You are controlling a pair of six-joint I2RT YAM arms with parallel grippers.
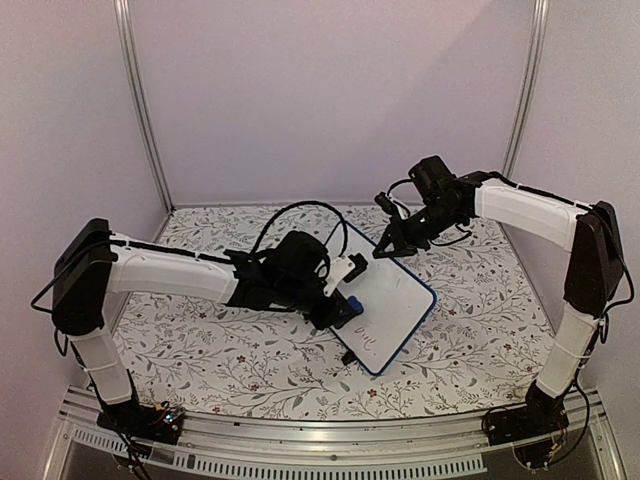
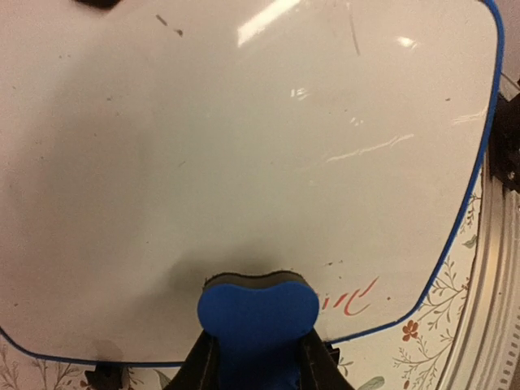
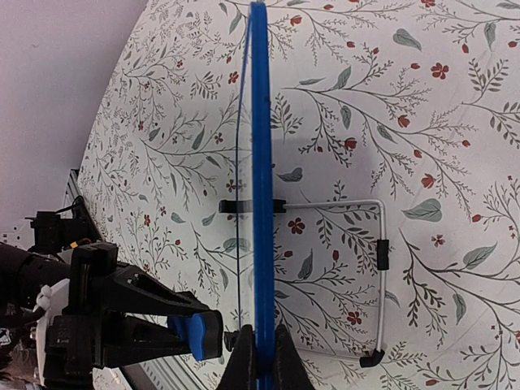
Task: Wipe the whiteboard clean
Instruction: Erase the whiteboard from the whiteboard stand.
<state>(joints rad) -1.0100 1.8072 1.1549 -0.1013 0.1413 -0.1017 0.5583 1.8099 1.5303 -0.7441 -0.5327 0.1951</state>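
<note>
1. The whiteboard (image 1: 398,300) sits at the middle of the floral-patterned table (image 1: 220,350), its blue frame's long side running from far left to near right in the top view.
2. The right gripper (image 3: 260,359) is clamped on the board's blue frame partway along its far-right long side. From the right wrist the board shows edge-on.
3. A thin wire stand (image 3: 379,244) with black tips sticks out from the board's back side, over the cloth.
4. The left gripper (image 2: 256,361) is closed around a blue eraser (image 2: 258,313), one finger on each side of the block.
5. The eraser's dark felt face meets the white surface close to the board's near edge.
6. Reddish handwriting (image 2: 351,299) lies just beside the eraser, near the board's rounded corner.
7. The rest of the white surface carries only faint specks and glare.
</note>
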